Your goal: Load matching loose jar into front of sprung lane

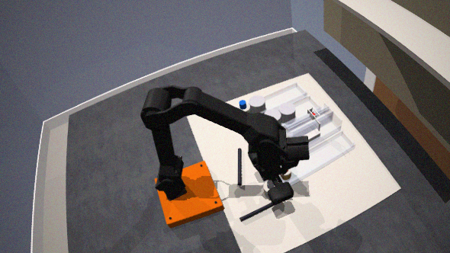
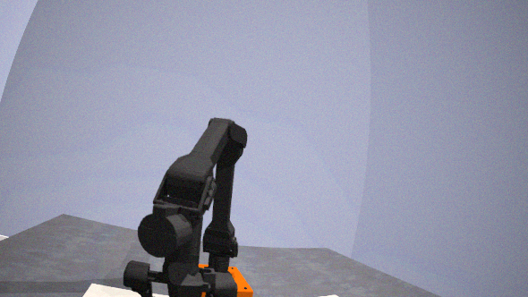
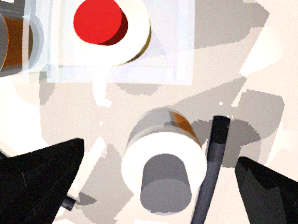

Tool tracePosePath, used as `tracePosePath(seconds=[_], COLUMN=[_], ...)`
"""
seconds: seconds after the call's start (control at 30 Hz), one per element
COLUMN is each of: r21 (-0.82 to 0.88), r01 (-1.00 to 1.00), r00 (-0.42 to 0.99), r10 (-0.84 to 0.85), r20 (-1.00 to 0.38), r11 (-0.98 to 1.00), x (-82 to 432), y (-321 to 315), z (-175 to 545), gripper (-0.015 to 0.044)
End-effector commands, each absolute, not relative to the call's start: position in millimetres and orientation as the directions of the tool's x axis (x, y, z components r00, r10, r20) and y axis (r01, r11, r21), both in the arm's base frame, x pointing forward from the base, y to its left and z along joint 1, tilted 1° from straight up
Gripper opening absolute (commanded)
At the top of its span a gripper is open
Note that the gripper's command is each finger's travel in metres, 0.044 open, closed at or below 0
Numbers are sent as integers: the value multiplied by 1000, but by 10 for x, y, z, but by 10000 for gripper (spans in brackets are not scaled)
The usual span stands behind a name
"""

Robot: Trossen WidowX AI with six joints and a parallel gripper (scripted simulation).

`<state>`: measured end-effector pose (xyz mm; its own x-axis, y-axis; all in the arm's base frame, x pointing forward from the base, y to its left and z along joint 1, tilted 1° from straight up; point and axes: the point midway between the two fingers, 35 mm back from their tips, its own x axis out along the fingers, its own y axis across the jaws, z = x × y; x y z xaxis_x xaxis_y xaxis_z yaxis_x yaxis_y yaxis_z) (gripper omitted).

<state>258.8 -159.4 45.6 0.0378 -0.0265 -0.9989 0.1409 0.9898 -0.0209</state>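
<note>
The loose jar has a grey cap, white shoulder and brown contents. It stands upright outside the lanes. My gripper is open wide, pointing down, with one fingertip on each side of the jar and not touching it. Another brown jar is cut off at the wrist view's left edge, in the lane beside the red-capped jar. In the top view the arm hides that lane's front. A thin upright frame with a red mark stands farther back among the lanes. The exterior view cuts off the fingertips.
A red-capped jar stands in the clear lane just beyond the loose jar. A dark bar lies close to the loose jar; another bar lies across from it. A blue-capped jar and grey cylinders stand at the far lanes.
</note>
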Motion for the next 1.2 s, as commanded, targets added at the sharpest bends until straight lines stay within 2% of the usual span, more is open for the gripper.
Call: tracePosePath(seconds=[0.0, 0.23, 0.47, 0.67, 1.17], r21=[-22, -22, -22, -8, -17], r01=[139, 139, 139, 154, 145], r00=[28, 28, 28, 49, 37], r10=[-26, -26, -26, -16, -23], r20=[-999, -999, -999, -999, -999], r11=[990, 990, 990, 988, 989], x=[2574, 2574, 2574, 2532, 2610], y=[-1595, -1595, -1595, -1663, -1640], z=[406, 406, 406, 551, 1266], gripper=[387, 204, 157, 0, 0])
